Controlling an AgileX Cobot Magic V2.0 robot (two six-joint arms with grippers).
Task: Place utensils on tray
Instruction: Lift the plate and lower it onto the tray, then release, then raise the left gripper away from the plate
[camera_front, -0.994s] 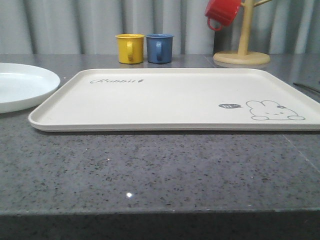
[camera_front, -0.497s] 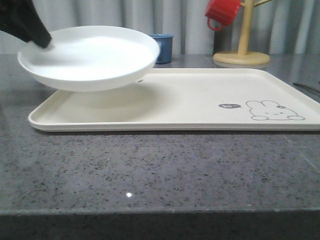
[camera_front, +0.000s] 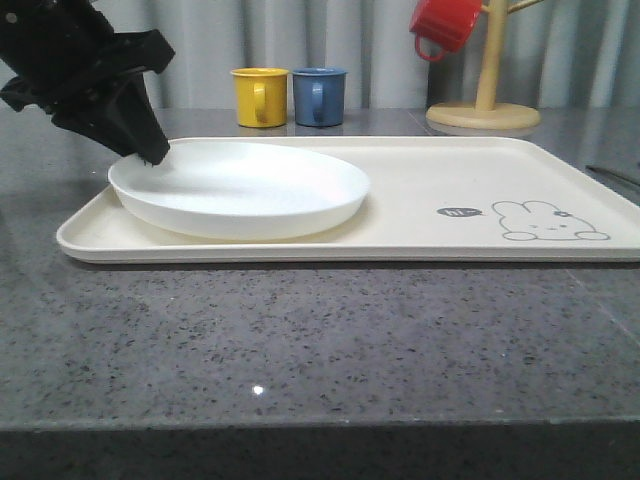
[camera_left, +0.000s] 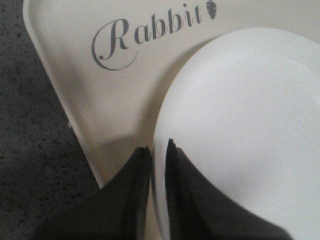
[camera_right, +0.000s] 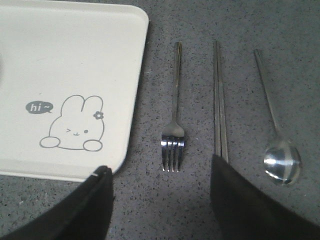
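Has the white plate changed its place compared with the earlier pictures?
Yes. The white plate has moved rightward from the counter onto the left half of the tray, in front of the yellow mug, with the left gripper at its rim.

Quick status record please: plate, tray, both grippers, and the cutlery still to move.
plate: resting on the left part of the tray
left gripper: fingers opening at the plate's rim
right gripper: open, empty, hovering over the counter beside the tray
fork: on the counter, off the tray
chopsticks: on the counter, beside the fork
spoon: on the counter, farthest from the tray
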